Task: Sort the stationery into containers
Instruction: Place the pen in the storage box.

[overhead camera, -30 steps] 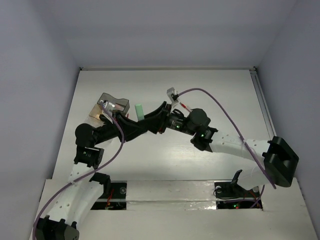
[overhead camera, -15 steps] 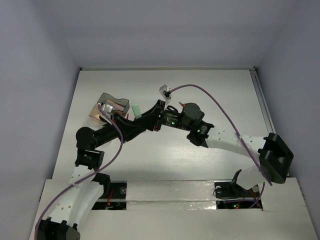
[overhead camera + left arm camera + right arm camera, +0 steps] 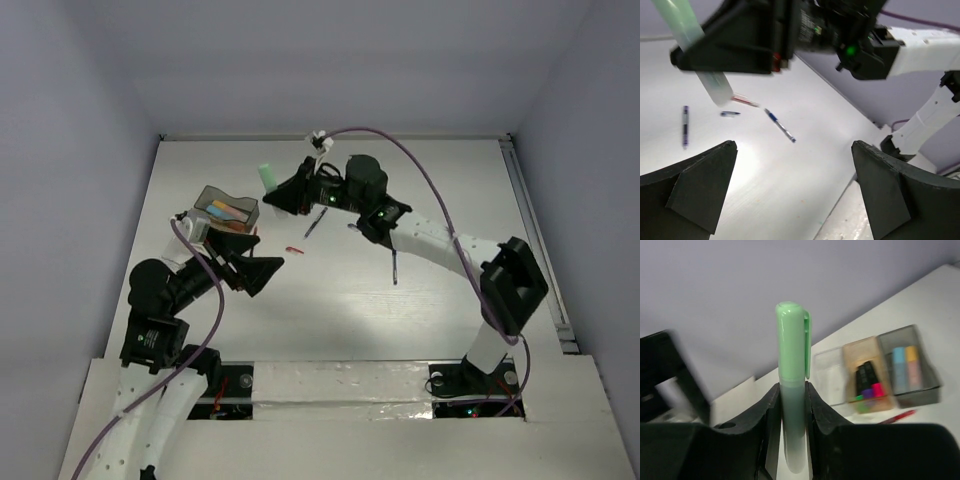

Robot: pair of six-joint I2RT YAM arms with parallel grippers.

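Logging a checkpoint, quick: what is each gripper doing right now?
Left gripper: open, holding nothing.
Right gripper: closed on the green highlighter.

Green highlighter [image 3: 791, 350]: mint cap, paler translucent barrel. Containers [image 3: 860, 343]: one compartment clear, one tan, one smoke-grey. Pale-blue highlighter [image 3: 898, 362], peach highlighter [image 3: 912, 360], red pen [image 3: 897, 416], blue pen [image 3: 780, 125] noted. Bench [image 3: 400, 320] seen white.

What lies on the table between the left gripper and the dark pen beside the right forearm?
In the top view, a short red pen lies close to the left gripper; from it to the dark pen the white table is bare.
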